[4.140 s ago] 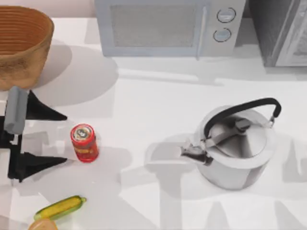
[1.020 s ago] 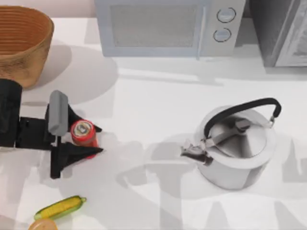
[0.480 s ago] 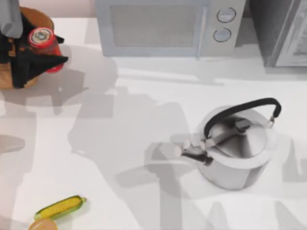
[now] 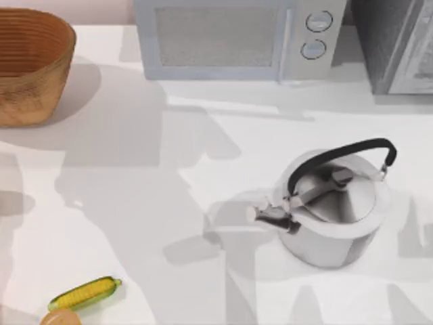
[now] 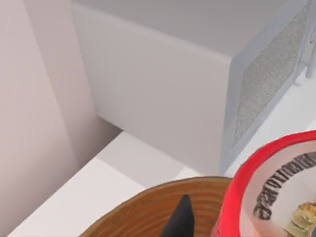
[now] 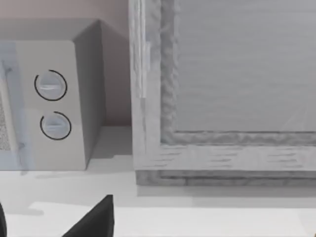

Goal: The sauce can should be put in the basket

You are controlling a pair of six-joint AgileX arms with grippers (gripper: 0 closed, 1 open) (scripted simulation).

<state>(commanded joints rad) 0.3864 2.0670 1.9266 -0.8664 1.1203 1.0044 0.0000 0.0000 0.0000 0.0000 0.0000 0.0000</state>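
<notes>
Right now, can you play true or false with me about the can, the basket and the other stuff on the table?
1. The sauce can is right in front of the left wrist camera, with the basket rim beside it. True.
2. The kettle is lying tipped over on its side. False: it stands upright on the table's right side, handle on top.
3. A corn cob lies near the table's front left corner. True.
4. The basket sits at the table's front right corner. False: it is at the back left corner, in the top view.
5. The microwave stands at the back of the table. True.
6. The sauce can is blue. False: it is red.
</notes>
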